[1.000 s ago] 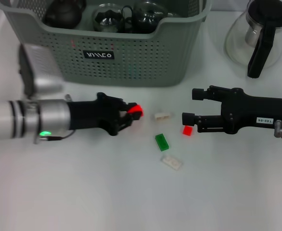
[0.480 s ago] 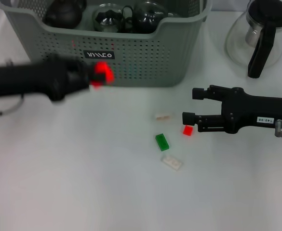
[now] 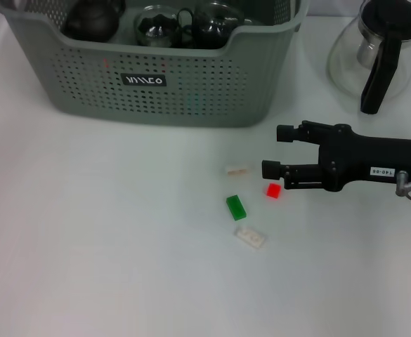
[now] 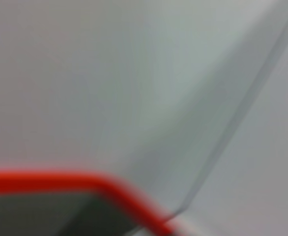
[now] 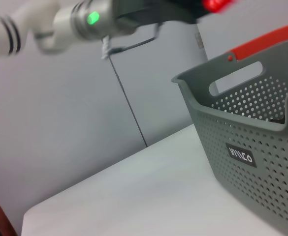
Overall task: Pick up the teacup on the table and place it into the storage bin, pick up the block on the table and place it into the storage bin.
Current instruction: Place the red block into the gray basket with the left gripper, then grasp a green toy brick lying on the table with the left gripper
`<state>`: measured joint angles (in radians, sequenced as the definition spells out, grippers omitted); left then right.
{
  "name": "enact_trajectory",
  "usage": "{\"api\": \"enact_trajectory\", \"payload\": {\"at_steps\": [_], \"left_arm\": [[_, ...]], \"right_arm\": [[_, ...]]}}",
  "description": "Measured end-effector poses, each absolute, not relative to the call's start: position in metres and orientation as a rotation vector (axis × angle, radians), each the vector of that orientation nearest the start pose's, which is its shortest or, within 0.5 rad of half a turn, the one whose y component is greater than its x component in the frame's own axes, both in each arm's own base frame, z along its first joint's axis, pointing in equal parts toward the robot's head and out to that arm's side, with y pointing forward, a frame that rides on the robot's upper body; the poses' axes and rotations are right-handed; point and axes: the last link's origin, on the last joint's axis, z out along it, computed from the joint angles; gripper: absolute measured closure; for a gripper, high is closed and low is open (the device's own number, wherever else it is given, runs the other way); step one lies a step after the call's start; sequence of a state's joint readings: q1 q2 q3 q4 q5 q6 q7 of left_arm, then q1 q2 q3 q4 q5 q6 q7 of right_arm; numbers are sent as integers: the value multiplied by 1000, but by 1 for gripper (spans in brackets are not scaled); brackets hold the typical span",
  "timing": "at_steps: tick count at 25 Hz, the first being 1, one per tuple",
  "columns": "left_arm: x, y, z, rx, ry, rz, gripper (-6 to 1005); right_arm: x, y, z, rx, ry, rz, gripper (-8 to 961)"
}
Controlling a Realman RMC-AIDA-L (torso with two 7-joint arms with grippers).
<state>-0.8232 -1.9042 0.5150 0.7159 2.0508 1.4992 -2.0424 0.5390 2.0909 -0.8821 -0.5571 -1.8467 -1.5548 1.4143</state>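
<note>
Already your bin (image 3: 191,84) at the surface's far edge holds dark teaware. Left hand (image 5: 210,6), raised above it, grips something red. Right hand (image 3: 275,151), fingers apart, hovers mid-surface over four loose blocks (image 3: 237,207).

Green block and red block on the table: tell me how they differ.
The green block is a longer, rectangular piece; the red block is shorter and squarer. The red block lies just below the right claw, while the green block lies farther from it, next to a white block. Both lie loose on the white table, outside the storage bin.
</note>
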Motion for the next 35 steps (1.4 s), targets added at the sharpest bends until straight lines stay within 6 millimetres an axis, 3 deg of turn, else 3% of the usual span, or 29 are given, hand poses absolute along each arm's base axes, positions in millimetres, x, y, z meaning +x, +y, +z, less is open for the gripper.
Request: {"api": "enact_trajectory", "payload": {"at_steps": [4,8,13,18,22,24,26,27,28,29,32,34,35], "left_arm": [[-181,465,89,-2418,-1064,-388,808],[-177,477,63,-2336,-1004,-118,807],[-171,476,50,-2271,-905,-74,807],[-170,467,65,-2237,-922,-231,752],[-178,440,91,-2250,-960,-602,598],[-187,417,101,-2277,-935,-856,521],[-198,397,105,-2291,-884,-1022,300],[-208,382,106,-2300,-828,-1124,261],[-208,382,106,-2300,-828,-1124,222],[-226,357,104,-2298,-724,-1249,182],[-247,327,90,-2340,-572,-1248,65],[-261,304,72,-2387,-440,-1186,70],[-272,285,54,-2433,-357,-1098,72]], "right_arm": [[239,318,-36,-2836,708,831,7],[239,318,-36,-2836,699,829,7],[237,319,-36,-2839,695,829,7],[236,320,-36,-2840,696,831,6],[236,320,-37,-2842,696,832,6],[236,319,-37,-2844,696,835,6],[236,318,-37,-2844,700,837,6],[237,318,-37,-2843,702,836,6],[237,318,-37,-2841,703,834,6],[237,318,-36,-2840,704,833,6],[237,318,-36,-2841,703,836,6],[237,319,-36,-2839,704,834,6],[237,319,-36,-2838,704,833,6]]}}
